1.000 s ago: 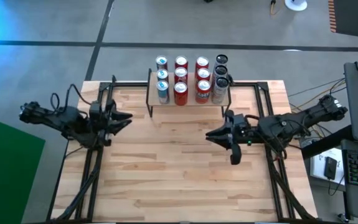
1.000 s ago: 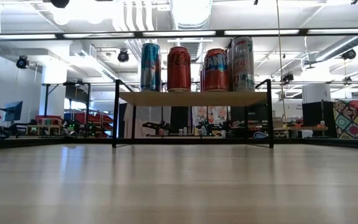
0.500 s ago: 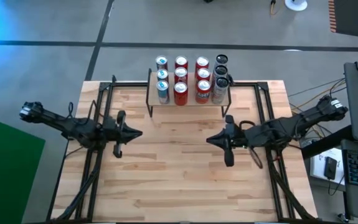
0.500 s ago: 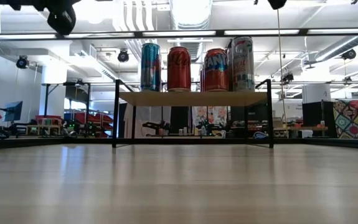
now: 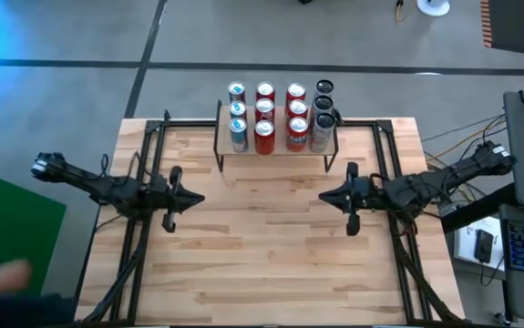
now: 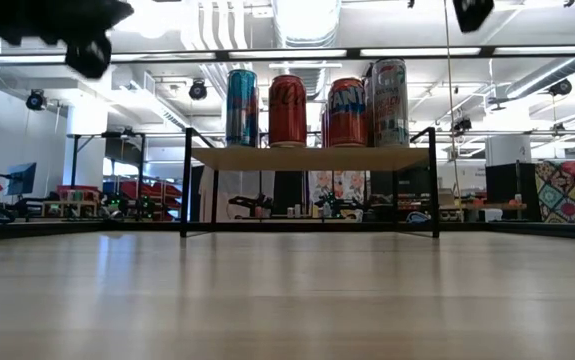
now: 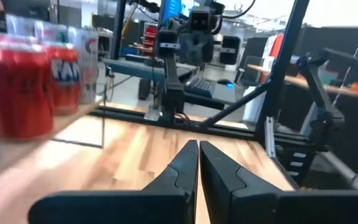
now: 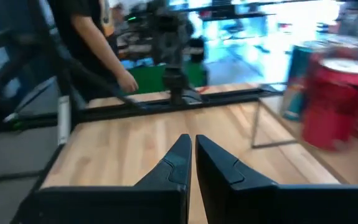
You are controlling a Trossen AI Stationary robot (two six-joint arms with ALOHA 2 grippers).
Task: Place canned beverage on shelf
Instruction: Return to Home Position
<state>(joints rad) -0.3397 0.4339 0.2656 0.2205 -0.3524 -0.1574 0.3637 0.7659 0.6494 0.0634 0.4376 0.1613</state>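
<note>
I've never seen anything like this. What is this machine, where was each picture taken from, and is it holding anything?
It is a robot with two dark jointed arms at a light wooden slatted table. One picture looks straight down, one looks level across the tabletop, and two come from cameras on the wrists. The left arm and the right arm hover above the table's sides, each with its jaws shut on nothing. At the far edge stands a small wood-topped shelf on black legs bearing twelve drink cans: blue, red, orange and silver, three of each.
</note>
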